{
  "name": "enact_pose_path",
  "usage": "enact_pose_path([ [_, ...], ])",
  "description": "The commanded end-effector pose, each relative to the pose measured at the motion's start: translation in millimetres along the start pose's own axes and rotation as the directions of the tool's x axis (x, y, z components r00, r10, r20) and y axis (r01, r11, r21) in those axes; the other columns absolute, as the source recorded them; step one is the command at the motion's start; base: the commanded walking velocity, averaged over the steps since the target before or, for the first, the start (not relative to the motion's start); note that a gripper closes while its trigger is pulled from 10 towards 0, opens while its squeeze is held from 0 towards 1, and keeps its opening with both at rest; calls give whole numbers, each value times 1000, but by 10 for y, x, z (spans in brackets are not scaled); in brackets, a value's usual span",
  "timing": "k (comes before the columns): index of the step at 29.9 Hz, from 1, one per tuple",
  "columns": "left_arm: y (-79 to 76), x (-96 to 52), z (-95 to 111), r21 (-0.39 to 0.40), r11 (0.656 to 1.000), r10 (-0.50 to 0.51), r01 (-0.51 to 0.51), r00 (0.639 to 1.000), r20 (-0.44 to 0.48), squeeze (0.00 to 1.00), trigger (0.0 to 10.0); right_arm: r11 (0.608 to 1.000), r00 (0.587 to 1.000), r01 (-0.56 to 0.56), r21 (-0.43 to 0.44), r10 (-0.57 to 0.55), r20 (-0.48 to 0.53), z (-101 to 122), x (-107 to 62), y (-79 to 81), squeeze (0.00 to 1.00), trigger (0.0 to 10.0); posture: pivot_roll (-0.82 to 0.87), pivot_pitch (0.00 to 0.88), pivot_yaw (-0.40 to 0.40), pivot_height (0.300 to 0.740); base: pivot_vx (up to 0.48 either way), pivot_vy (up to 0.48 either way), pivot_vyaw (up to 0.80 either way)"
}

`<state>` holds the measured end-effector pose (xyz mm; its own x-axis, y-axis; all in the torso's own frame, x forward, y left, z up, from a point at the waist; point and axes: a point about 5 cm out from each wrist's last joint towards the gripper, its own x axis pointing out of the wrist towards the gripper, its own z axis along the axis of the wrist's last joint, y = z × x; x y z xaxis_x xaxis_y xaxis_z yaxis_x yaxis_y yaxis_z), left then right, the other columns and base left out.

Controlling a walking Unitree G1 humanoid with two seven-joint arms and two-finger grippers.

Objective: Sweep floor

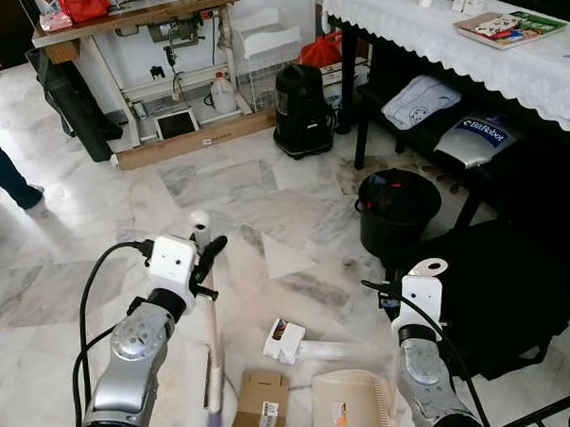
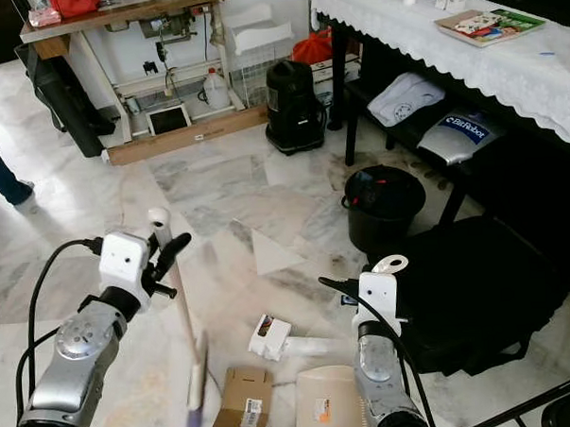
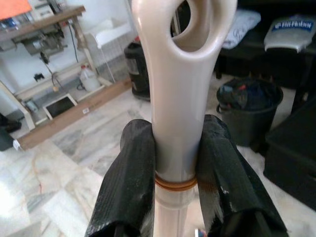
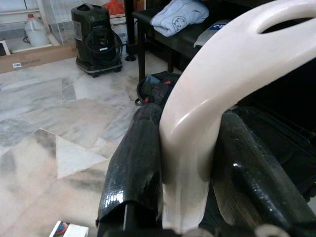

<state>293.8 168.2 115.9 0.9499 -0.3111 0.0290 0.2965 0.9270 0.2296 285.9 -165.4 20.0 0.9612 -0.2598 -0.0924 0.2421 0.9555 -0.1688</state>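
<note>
My left gripper [image 1: 207,257] is shut on the cream broom handle [image 1: 213,330], which runs down to purple bristles [image 1: 213,423] on the marble floor. In the left wrist view both black fingers [image 3: 129,182] clamp the broom handle [image 3: 177,123]. My right gripper [image 4: 190,163] is shut on the cream dustpan handle [image 4: 222,94]; the dustpan [image 1: 348,405] rests on the floor at the bottom. A flattened brown cardboard box [image 1: 259,405] and a small white carton [image 1: 285,340] lie between broom and dustpan.
A black bin [image 1: 397,209] stands ahead right, beside a black bag or seat [image 1: 501,289] and a table with a lace cloth [image 1: 467,45]. A black vacuum [image 1: 302,109] and a workbench [image 1: 134,17] stand at the back. A person's leg [image 1: 4,174] is at far left.
</note>
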Motion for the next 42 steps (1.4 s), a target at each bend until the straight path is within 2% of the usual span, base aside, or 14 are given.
enact_pose_path([
  [1,21,-25,5,35,999,-10,10,1000,12,0,10000,999,998,-29,-24,28,-52,-101,-60,46,0,10000,132,40,86,740,0,0,0],
  [10,-38,-122,-234,9,1000,-18,19,998,-63,0,10000,999,999,-26,-22,25,-47,-92,-55,44,0,10000,127,44,88,740,0,0,0],
  [21,-54,-145,-308,-1,1000,-23,23,996,-90,0,10000,999,999,-24,-22,23,-47,-88,-52,40,0,10000,126,51,87,740,0,0,0],
  [23,-65,-163,-372,-39,999,-19,15,993,-113,0,10000,999,999,-24,-21,23,-46,-87,-51,39,0,10000,124,53,88,740,0,0,0],
  [30,-94,-208,-455,-53,998,-30,22,989,-143,0,10000,999,999,-24,-22,23,-46,-91,-55,35,0,10000,127,56,85,740,0,0,0],
  [37,-145,-217,-526,-49,996,-77,69,978,-192,0,10000,999,999,-27,-21,26,-47,-93,-59,41,0,10000,124,56,86,740,0,0,0],
  [42,-154,-229,-545,-74,995,-83,69,977,-196,0,10000,999,999,-29,-20,28,-45,-87,-56,46,0,10000,124,57,85,740,0,0,0],
])
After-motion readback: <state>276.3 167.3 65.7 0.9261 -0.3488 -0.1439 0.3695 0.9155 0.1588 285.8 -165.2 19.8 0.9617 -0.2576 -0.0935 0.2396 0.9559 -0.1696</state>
